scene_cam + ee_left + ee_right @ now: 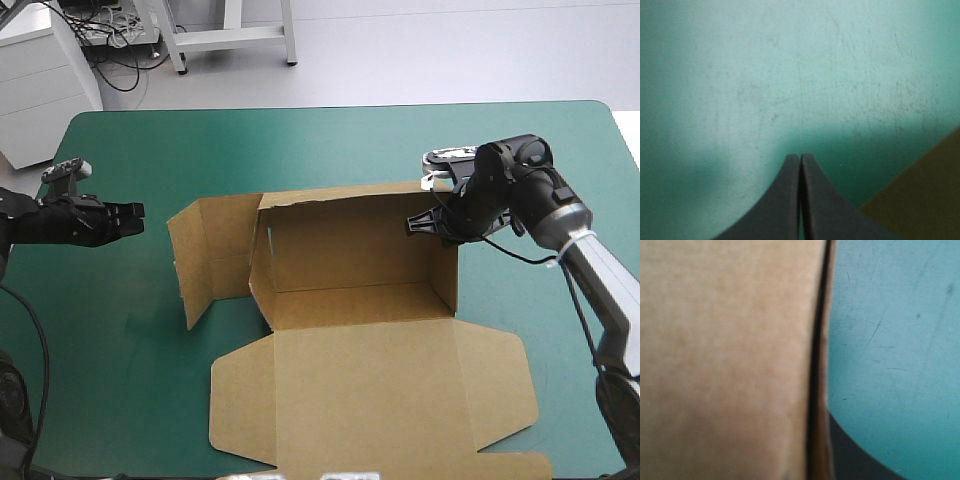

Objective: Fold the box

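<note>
The brown box [352, 305] sits near the middle of the table, on the teal-green cover [120, 350], as a half-raised tray. Its far wall [350, 238] and right wall [446, 278] stand upright. At the left end a flap [208, 255] stands swung outward, bent along a crease. The lid [370, 395] lies flat on the cover on the near side, its side flaps spread left and right, and reaches almost to the table's near edge. The right gripper [420, 224] is at the far top corner of the right wall, its arm coming in from the right and bending down over the wall's upper edge. In the right wrist view the board [725, 360] stands edge-on straight ahead of the gripper. One black finger [855, 460] lies close against the side of the board that faces the open cover [895, 340]. The other finger is hidden behind the board, so the wall sits between the two and the grip looks all but closed on it. The left gripper [135, 215] hangs over bare cover well to the left of the box, level with the outward flap and pointing toward it but clear of it. In the left wrist view its fingers [790, 200] are pressed together into one pointed arch with nothing between them. Scuffed cover [790, 75] lies ahead of them, and a corner of the box [922, 197] shows off to one side.
</note>
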Controlling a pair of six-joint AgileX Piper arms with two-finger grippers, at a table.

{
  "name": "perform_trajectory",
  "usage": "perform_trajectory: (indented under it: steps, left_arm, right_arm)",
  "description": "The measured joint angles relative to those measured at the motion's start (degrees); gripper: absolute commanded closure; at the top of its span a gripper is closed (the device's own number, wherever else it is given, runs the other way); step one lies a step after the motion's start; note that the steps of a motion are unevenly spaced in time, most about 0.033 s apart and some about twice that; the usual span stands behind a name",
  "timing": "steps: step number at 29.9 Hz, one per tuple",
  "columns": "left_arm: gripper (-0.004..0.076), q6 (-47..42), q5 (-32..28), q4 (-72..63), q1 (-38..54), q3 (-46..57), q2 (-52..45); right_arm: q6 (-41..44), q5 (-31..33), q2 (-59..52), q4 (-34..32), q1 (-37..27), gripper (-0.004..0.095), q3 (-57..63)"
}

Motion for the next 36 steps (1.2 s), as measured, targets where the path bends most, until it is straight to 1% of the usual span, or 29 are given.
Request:
perform_trajectory:
  steps: [13, 18, 21, 24, 25, 27, 30, 32, 34, 36]
  left_arm:
    - [0.0756, 0.1, 1.8, -1.3, 0.0, 0.0, 0.1]
    - [0.0756, 0.2, 1.9, -1.3, 0.0, 0.0, 0.1]
    - [0.0756, 0.2, 1.9, -1.3, 0.0, 0.0, 0.1]
    - [0.0756, 0.6, 1.9, -1.3, 0.0, 0.0, 0.1]
    - [0.0756, 0.6, 1.9, -1.3, 0.0, 0.0, 0.1]
    - [0.0756, 0.6, 1.9, -1.3, 0.0, 0.0, 0.1]
    - [0.0756, 0.7, 1.8, -1.3, 0.0, 0.0, 0.1]
    - [0.0756, 0.8, 1.8, -1.3, 0.0, 0.0, 0.1]
    - [0.0756, 0.9, 1.8, -1.3, 0.0, 0.0, 0.1]
    - [0.0756, 1.0, 1.8, -1.3, 0.0, 0.0, 0.1]
  right_arm:
    - [0.3, -1.8, 14.5, -3.5, -0.2, 0.0929, -13.3]
    - [0.9, -3.0, 18.5, -3.6, -0.7, 0.0927, -15.6]
    - [1.4, -3.8, 19.8, -3.4, -1.2, 0.0897, -15.9]
    - [1.7, -4.2, 20.3, -3.3, -1.6, 0.0808, -15.9]
    - [1.7, -4.3, 20.5, -3.3, -1.7, 0.0759, -15.9]
    - [1.6, -4.4, 20.6, -3.3, -1.8, 0.0646, -15.9]
    - [1.6, -4.0, 20.6, -3.5, -1.8, 0.0432, -15.7]
    - [1.6, -3.5, 20.6, -3.5, -1.8, 0.0324, -15.7]
    - [1.6, -3.0, 20.6, -3.5, -1.8, 0.0275, -15.7]
    - [2.0, -1.7, 20.7, -3.7, -1.8, 0.0270, -16.3]
